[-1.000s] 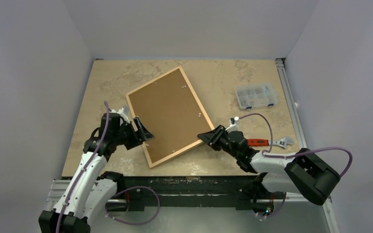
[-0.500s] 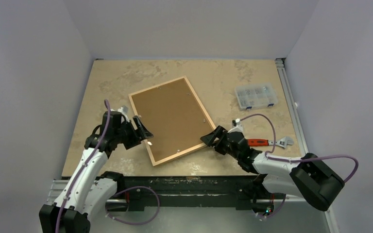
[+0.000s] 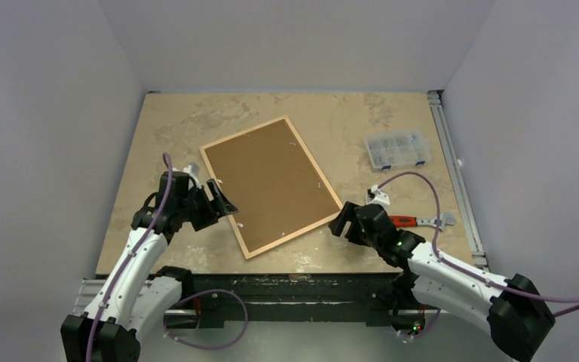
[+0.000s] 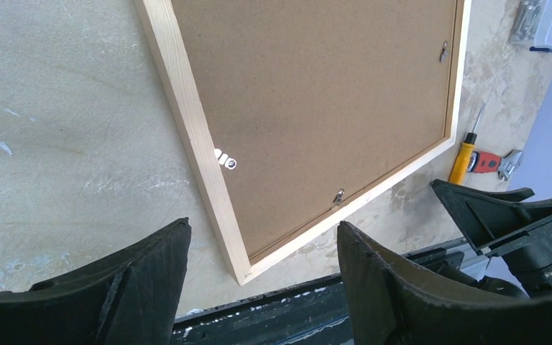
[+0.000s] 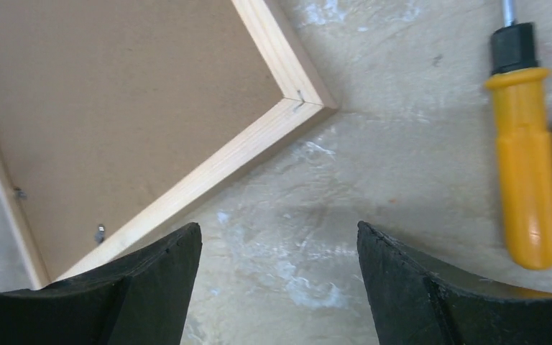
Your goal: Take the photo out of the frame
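1. Grey walls close in a mottled tan table (image 3: 166, 128); both arms reach over it from its near edge.
2. Left gripper (image 3: 225, 199) stands with jaws spread wide and nothing between them; the frame (image 3: 295, 231) lies flat, its long rail passing just ahead of and below the fingertips (image 4: 165, 251).
3. Right gripper (image 3: 341, 222) is likewise released and empty; the frame's nearest corner sits ahead of it and to its left, apart from both fingers (image 5: 165, 266).
4. Inside the rails only the brown backing board (image 3: 270, 185) shows, with small metal tabs (image 4: 339, 195) at its edges; the photo is hidden from every view.
5. Ahead of the right gripper and to its right lies a yellow-handled screwdriver (image 5: 525, 165), beside a red-handled wrench (image 3: 422, 222); farther ahead rests a clear parts box (image 3: 397, 148).
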`<state>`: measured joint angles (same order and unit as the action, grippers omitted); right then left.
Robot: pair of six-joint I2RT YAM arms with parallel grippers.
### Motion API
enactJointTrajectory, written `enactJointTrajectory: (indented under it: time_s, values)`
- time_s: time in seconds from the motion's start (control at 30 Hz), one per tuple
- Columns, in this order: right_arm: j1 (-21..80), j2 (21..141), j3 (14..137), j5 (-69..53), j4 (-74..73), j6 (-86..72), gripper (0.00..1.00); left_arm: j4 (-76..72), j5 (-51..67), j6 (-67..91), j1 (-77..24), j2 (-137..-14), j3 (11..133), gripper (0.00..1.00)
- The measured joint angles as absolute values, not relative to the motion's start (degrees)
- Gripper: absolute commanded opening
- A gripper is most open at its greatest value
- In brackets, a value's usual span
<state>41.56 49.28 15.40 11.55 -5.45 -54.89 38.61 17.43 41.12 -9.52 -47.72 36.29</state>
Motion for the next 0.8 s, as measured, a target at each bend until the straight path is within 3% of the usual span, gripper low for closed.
enactJointTrajectory:
  time_s: [0.37, 0.73, 0.8]
  values:
    - [39.7, 59.8, 30.9, 24.4, -21.2, -46.8, 0.72, 39.8, 17.5, 39.7, -9.5, -47.6, 37.4, 0.72]
    - [35.5, 57.1, 28.8, 27.7, -25.3, -49.3, 0.67, 40.7, 20.4, 37.4, -9.6, -45.1, 45.5, 0.72]
    - [35.3, 56.8, 28.2, 27.9, -25.6, -49.8, 0.62, 39.0, 22.2, 38.4, -10.0, -45.9, 46.1, 0.72]
